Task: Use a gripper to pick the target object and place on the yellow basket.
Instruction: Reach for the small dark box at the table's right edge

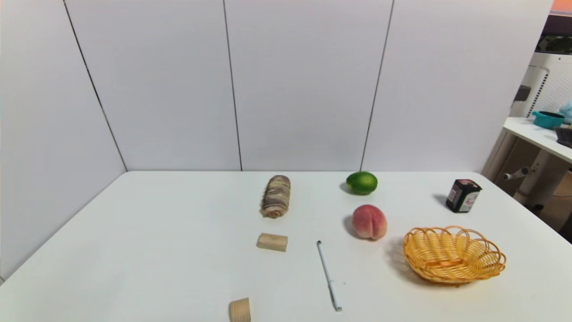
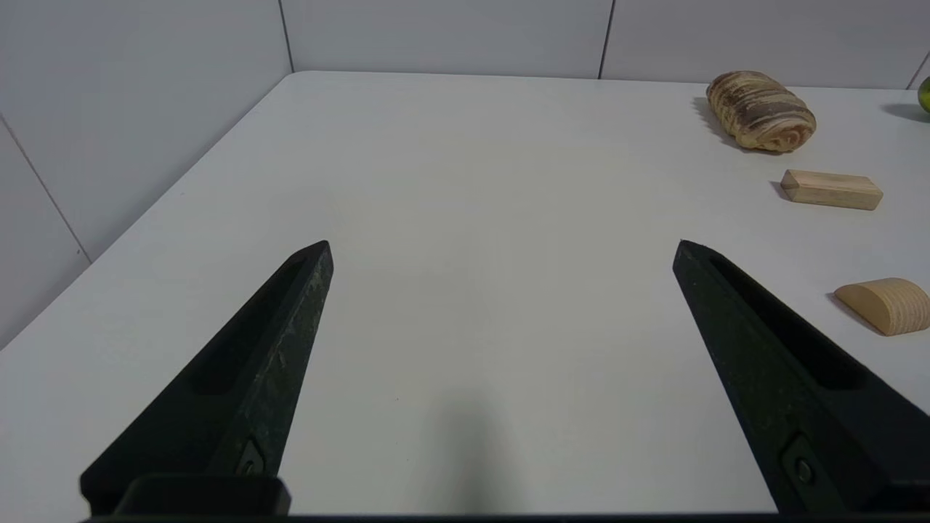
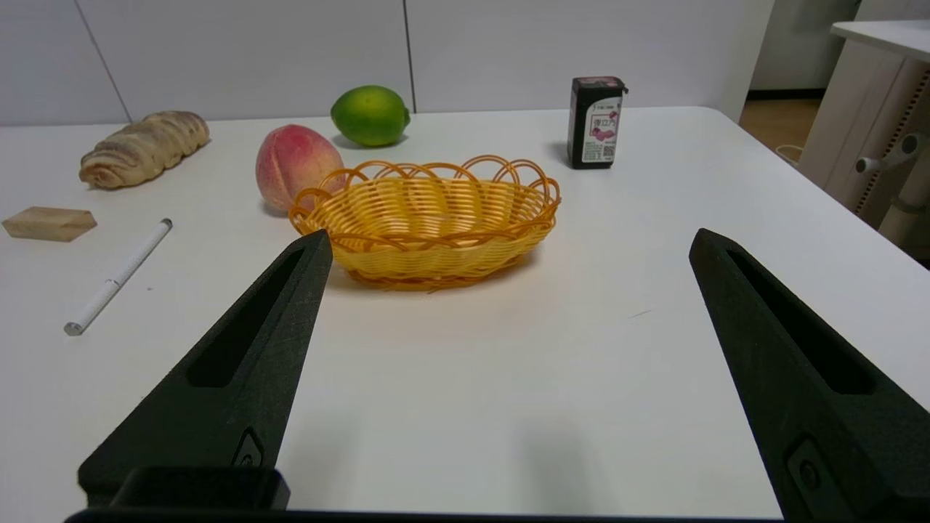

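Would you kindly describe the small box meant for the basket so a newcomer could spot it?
Start at the yellow basket on the table's right side. Just beyond it, toward the back wall, stands the target object. Unlike the round peach and lime, it is a black upright box with a pink-red top.

head: high, looking down – wrists: low, forward | shared: bread roll (image 1: 275, 196)

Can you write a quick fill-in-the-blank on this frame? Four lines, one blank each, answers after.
1. The yellow basket holds ____ objects.
2. The fruit closest to the basket is the ____.
3. The black box stands ____ on the table.
4. The right gripper has its jaws ____; so does the left gripper.

Answers: no; peach; upright; open
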Controlling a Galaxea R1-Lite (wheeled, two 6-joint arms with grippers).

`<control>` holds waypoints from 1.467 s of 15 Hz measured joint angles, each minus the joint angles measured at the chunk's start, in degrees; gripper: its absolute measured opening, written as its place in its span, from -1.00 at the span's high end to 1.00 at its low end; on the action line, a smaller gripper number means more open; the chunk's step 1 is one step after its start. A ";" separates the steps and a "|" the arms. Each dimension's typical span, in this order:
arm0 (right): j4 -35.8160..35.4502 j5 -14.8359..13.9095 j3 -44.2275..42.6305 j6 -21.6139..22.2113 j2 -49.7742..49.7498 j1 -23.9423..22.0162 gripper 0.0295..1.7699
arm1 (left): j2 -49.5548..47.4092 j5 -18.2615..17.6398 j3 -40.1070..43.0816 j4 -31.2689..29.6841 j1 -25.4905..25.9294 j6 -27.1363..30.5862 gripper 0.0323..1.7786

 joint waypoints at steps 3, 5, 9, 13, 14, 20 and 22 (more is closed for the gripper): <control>0.17 0.35 -0.60 -0.12 2.50 -0.02 -0.92 | 0.00 0.00 0.00 0.00 0.00 -0.02 -0.90; 0.13 0.57 -4.73 -0.15 6.61 0.02 -0.92 | 0.00 0.00 0.00 0.00 0.00 -0.02 -0.90; 0.00 -0.22 -20.53 0.16 20.42 0.05 -0.92 | 0.00 0.02 0.00 0.00 0.00 -0.02 -0.90; 0.00 -2.06 -40.73 0.44 38.80 -0.89 -0.92 | 0.00 0.00 0.00 -0.02 0.00 -0.02 -0.90; -0.02 -2.18 -45.20 0.44 43.65 -1.62 -0.92 | 0.00 0.00 0.00 -0.02 0.00 0.00 -0.90; -0.71 -2.26 -65.16 0.02 73.33 -7.47 -0.92 | 0.00 0.00 0.00 0.00 0.00 0.00 -0.90; -0.66 -2.26 -69.77 -0.17 81.77 -8.90 -0.92 | 0.00 0.00 0.00 -0.02 0.00 -0.02 -0.90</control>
